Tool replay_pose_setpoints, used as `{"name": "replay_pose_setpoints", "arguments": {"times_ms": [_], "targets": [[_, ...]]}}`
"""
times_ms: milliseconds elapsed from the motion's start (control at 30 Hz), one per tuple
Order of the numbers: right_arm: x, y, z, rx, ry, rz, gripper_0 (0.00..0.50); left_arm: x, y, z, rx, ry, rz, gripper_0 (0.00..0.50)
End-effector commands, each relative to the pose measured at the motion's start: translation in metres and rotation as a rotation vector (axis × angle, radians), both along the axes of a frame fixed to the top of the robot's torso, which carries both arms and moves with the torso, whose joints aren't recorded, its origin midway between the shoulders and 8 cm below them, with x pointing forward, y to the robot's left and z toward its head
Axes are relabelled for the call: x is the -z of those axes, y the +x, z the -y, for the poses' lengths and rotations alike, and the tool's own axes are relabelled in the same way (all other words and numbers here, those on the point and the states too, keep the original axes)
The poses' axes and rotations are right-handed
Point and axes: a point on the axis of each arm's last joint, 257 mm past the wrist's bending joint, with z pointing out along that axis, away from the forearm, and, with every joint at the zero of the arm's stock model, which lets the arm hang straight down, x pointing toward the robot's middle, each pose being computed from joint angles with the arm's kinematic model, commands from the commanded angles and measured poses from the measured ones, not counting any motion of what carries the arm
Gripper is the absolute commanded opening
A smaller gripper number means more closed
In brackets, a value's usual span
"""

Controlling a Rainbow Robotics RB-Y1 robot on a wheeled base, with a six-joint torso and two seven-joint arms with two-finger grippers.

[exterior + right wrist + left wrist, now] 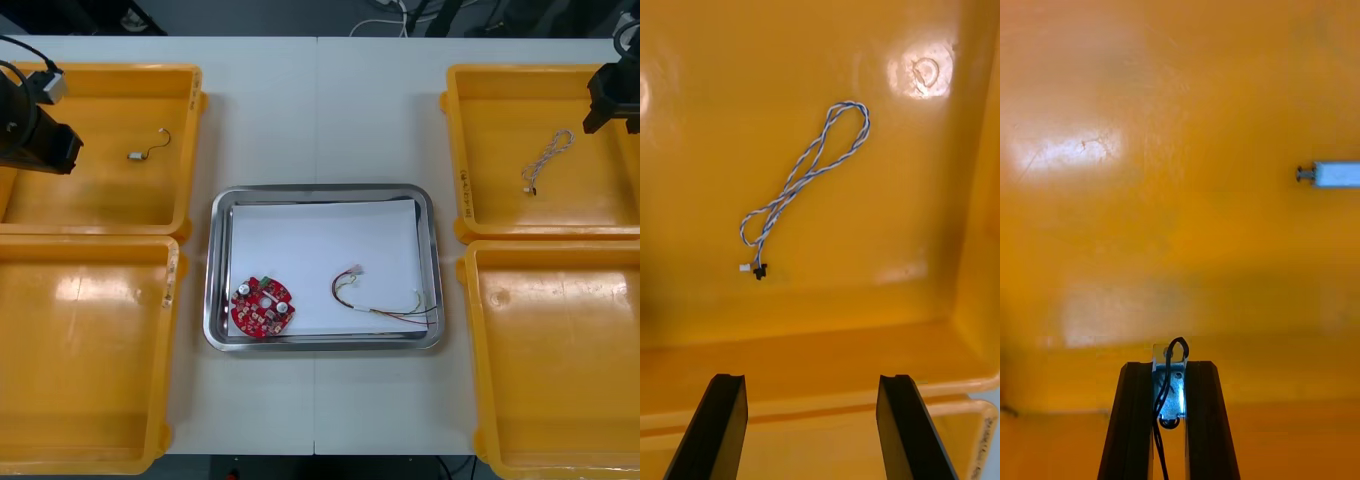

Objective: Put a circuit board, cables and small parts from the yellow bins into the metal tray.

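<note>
Left gripper point(1169, 375) is clamping a small metal part point(1169, 390), presumably for lifting; right gripper point(812, 382), fingers apart, is hovering ready over the blue-and-white cable point(809, 176).

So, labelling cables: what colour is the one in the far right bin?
Twisted blue and white cable; best in right wrist view.

Glossy plastic bins point(90, 195) — shiny metal tray point(217, 270).

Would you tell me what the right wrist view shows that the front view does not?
Right wrist view: the right end effector, fingers open. Front view: the metal tray holding a red circuit board and a red and yellow cable; the left arm over the far left yellow bin. Both: the twisted blue and white cable in the far right yellow bin.
</note>
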Motion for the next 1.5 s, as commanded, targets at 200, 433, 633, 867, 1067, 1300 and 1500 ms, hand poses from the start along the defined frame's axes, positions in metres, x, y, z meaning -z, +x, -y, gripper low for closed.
{"name": "replay_pose_setpoints", "arguments": {"times_ms": [200,433,633,867,1067,1300,1500], "targets": [[-0.043,0.035,-0.008,0.121,0.092,0.152,0.5,-0.041,-0.02,0.024,0.08,0.072,0.004,0.0],[-0.033,0.046,-0.009,0.151,0.107,0.172,0.5,-0.051,-0.037,0.048,0.102,0.096,-0.018,0.0],[-0.027,0.061,-0.02,0.153,0.125,0.191,0.5,-0.063,-0.035,0.085,0.142,0.09,0.039,0.0],[-0.017,0.072,-0.024,0.161,0.142,0.204,0.5,-0.066,-0.034,0.143,0.172,0.054,0.088,0.0],[-0.01,0.08,-0.023,0.166,0.147,0.217,0.5,-0.059,-0.041,0.192,0.205,0.027,0.093,0.0],[0.007,0.085,-0.02,0.197,0.162,0.215,0.5,-0.041,-0.058,0.244,0.235,-0.01,0.061,0.0],[0.025,0.091,-0.018,0.247,0.192,0.218,0.5,-0.023,-0.068,0.269,0.249,-0.009,0.033,0.0]]}}
